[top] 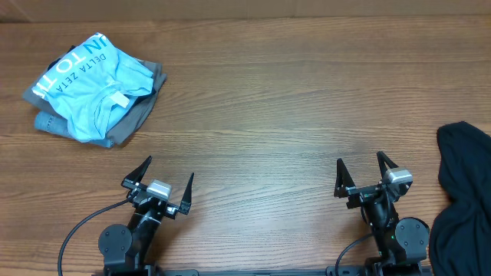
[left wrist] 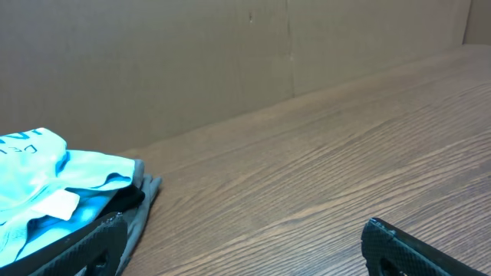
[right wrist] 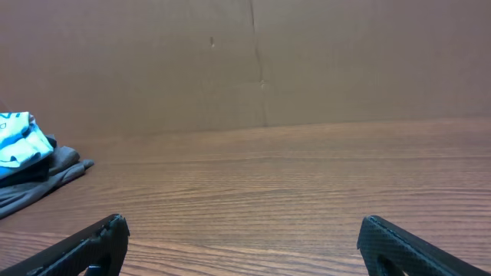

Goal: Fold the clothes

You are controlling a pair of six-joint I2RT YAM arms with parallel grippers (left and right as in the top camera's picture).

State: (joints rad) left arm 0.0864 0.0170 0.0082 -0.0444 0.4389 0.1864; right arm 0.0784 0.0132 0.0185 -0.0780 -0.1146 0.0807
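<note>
A folded stack of clothes sits at the table's far left: a light blue shirt (top: pixel 88 77) with white lettering on top of a grey garment (top: pixel 142 107). The stack also shows in the left wrist view (left wrist: pixel 54 192) and the right wrist view (right wrist: pixel 23 157). A crumpled black garment (top: pixel 464 199) lies at the right edge. My left gripper (top: pixel 167 175) is open and empty near the front edge. My right gripper (top: pixel 359 166) is open and empty, just left of the black garment.
The wooden table (top: pixel 268 107) stretches between the two piles. A brown cardboard wall (right wrist: pixel 253 61) stands behind the table's far edge.
</note>
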